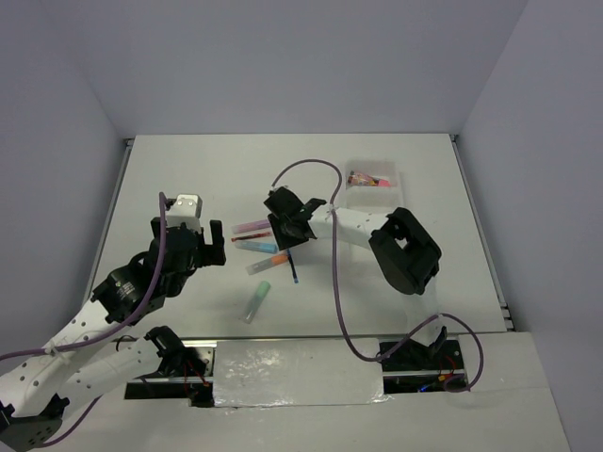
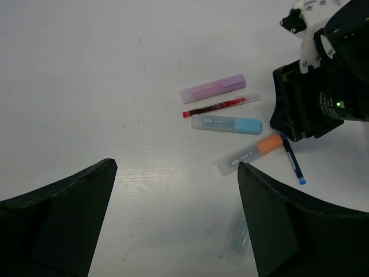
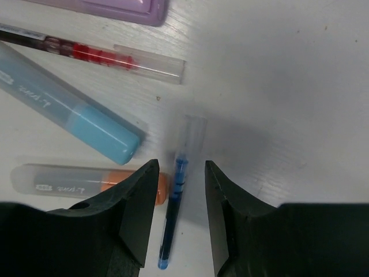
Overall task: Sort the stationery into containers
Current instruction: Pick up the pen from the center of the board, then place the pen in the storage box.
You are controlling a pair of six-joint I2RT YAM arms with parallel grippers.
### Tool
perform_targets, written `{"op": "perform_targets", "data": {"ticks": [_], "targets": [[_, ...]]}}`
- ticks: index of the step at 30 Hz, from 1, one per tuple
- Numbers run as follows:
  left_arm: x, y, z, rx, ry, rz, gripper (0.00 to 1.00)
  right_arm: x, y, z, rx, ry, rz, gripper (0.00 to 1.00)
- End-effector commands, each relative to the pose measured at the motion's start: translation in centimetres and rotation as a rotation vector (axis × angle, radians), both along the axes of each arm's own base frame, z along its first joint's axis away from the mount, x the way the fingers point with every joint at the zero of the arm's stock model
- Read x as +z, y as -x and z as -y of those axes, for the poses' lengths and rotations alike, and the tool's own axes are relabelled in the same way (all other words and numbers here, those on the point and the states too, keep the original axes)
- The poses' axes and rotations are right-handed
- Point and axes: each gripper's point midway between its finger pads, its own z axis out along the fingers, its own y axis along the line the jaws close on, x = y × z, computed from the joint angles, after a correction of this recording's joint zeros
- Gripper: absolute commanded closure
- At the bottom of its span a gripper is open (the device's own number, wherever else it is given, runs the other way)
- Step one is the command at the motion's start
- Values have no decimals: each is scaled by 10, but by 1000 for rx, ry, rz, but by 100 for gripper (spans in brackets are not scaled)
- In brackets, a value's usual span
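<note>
A thin blue pen (image 3: 174, 208) lies on the table between the fingers of my right gripper (image 3: 180, 173), which is open around it with a gap on both sides. It also shows in the top view (image 1: 293, 266) and the left wrist view (image 2: 293, 163). Beside it lie an orange highlighter (image 3: 86, 180), a blue highlighter (image 3: 69, 109), a red pen (image 3: 98, 56) and a pink highlighter (image 2: 213, 89). A mint-green highlighter (image 1: 255, 301) lies apart, nearer me. My left gripper (image 2: 176, 190) is open and empty, left of the group. The translucent tray (image 1: 372, 181) holds pink items.
The right arm's black elbow (image 1: 405, 250) sits right of the pens, in front of the tray. A purple cable (image 1: 334, 273) runs across the table from the right arm to its base. The table's back edge meets grey walls.
</note>
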Motion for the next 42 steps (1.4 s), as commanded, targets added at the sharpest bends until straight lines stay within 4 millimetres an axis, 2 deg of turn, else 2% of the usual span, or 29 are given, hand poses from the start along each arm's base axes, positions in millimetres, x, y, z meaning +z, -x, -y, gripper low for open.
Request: {"op": "perform_targets", "data": {"ticks": [1, 6, 11, 12, 13, 14, 16, 18, 21, 22, 24, 25, 27, 29, 31, 35, 38, 39, 40, 42], "targets": [[9, -3, 3, -4, 28, 30, 1, -7, -5, -5, -9, 5, -3, 55], [9, -3, 4, -9, 29, 29, 1, -24, 0, 4, 5, 73, -39, 61], [10, -3, 4, -13, 31, 32, 1, -25, 4, 3, 101, 108, -52, 81], [11, -3, 4, -12, 32, 33, 1, -21, 3, 4, 114, 114, -44, 85], [11, -3, 3, -12, 31, 34, 1, -14, -2, 5, 143, 125, -26, 98], [11, -2, 4, -13, 34, 35, 1, -9, -4, 5, 164, 129, -13, 100], [11, -2, 3, -12, 34, 35, 1, 11, -10, 4, 243, 124, 34, 100], [11, -2, 4, -17, 36, 36, 1, 40, -9, -3, 334, 74, 78, 100], [13, -1, 4, -18, 43, 41, 1, 69, -6, -3, 570, 97, 175, 100], [13, -1, 4, -19, 41, 42, 1, 85, -10, 4, 656, 138, 240, 100], [13, -1, 4, -21, 45, 42, 1, 96, -16, 21, 728, 214, 276, 100], [14, -1, 4, -22, 48, 45, 1, 114, -29, 32, 712, 220, 308, 100], [14, 0, 4, -22, 50, 46, 1, 129, -42, 49, 730, 259, 330, 100], [14, -1, 4, -23, 49, 47, 1, 135, -59, 76, 695, 308, 328, 100], [13, -1, 5, -25, 48, 44, 1, 135, -82, 108, 648, 405, 339, 100], [11, -2, 7, -31, 40, 36, 1, 136, -110, 151, 566, 472, 317, 100], [9, -3, 7, -32, 33, 30, 1, 135, -120, 164, 565, 479, 337, 100], [10, -3, 7, -32, 33, 32, 1, 127, -123, 177, 545, 493, 327, 100], [9, -3, 8, -34, 31, 29, 1, 128, -129, 182, 522, 502, 343, 100], [10, -3, 8, -34, 32, 31, 1, 116, -129, 188, 520, 493, 323, 100]]}}
